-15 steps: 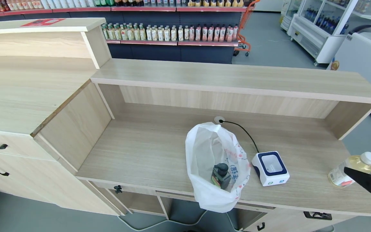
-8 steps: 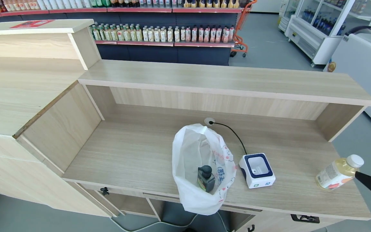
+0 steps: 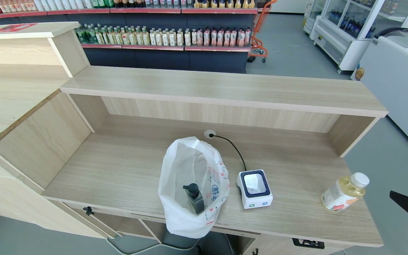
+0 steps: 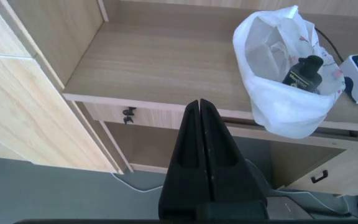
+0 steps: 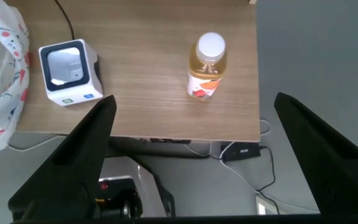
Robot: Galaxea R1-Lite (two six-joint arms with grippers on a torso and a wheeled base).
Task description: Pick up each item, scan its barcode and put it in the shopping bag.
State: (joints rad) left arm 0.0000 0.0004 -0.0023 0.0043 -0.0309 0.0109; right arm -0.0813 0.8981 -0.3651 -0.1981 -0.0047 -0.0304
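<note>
The right gripper [image 5: 194, 104] has drawn back, now well clear of the bottle [image 3: 344, 192]

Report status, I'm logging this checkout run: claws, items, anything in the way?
Left claw shut, empty. Right claw open, empty, short of the yellow bottle standing on the counter. Pump bottle already in shopping bag. Scanner sits between bag and bottle.

Pale wood-grain checkout counter [image 3: 126, 170], raised ledge [image 3: 225, 86] along far edge. Grey floor [image 3: 296, 56] beyond. Dark shelving rack [image 3: 154, 62] with red strips, bottle rows [image 3: 161, 37]. Orange trolley [image 3: 257, 46] beside rack. White glass-door cooler [image 3: 345, 24], white chest freezer [image 3: 395, 78] at right.
</note>
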